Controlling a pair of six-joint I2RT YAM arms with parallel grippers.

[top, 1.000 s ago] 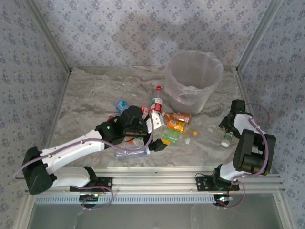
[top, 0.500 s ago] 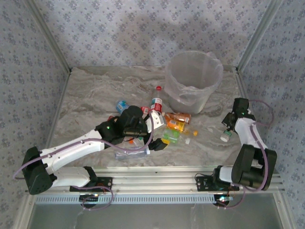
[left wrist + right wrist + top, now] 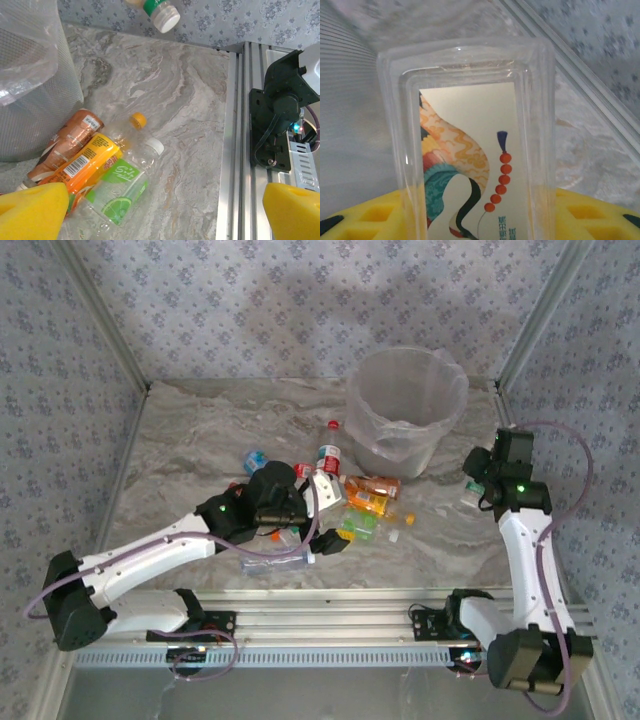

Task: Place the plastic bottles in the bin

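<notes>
Several plastic bottles [image 3: 368, 502] lie in a heap in the middle of the marble table. My left gripper [image 3: 335, 518] hangs open over them, its yellow pads [image 3: 31, 211] wide apart. Below it lie a green-label bottle [image 3: 116, 187], an orange-label bottle [image 3: 87, 162] and a brown one [image 3: 65, 142]. My right gripper [image 3: 480, 485] is shut on a clear bottle [image 3: 475, 150] with a painted white label, held between its yellow pads [image 3: 600, 215]. That bottle [image 3: 471, 493] hangs off the table just right of the bin [image 3: 405, 405]. The bin [image 3: 30, 90] is a whitish bucket with a bag liner.
More bottles [image 3: 275, 562] lie left of the heap [image 3: 255, 460] and near my left arm. Caps, one of them red, sit on the bottles. An aluminium rail [image 3: 235, 150] runs along the near edge. Patterned walls close in three sides.
My right gripper closed on the bottle by the right wall, lifted it and swung up toward the bin as the arm stretched out. The left arm barely moved.
</notes>
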